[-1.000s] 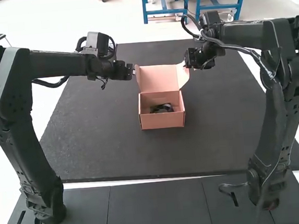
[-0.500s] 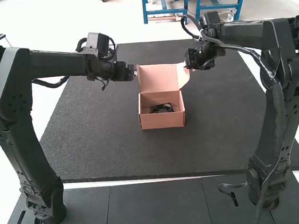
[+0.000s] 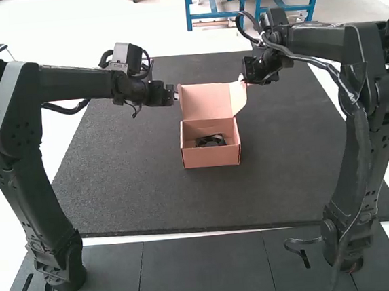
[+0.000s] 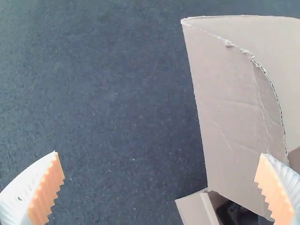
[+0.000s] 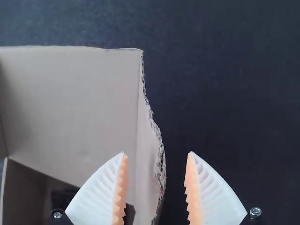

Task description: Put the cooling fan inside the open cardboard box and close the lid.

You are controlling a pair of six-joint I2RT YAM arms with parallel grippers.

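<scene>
No text, label or number is legible; cardboard box [image 3: 211,154] plain.

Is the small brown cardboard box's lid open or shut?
Open: the cardboard lid stands upright behind the box, and the black cooling fan shows inside.

Open cardboard box [image 3: 211,154] with cooling fan [image 3: 210,141] inside, lid [image 3: 206,101] upright, on black mat [image 3: 115,173].

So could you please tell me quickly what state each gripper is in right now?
Left gripper: open, holding nothing, beside the lid.
Right gripper: open, jaws astride the lid's side flap, not clamped.
</scene>
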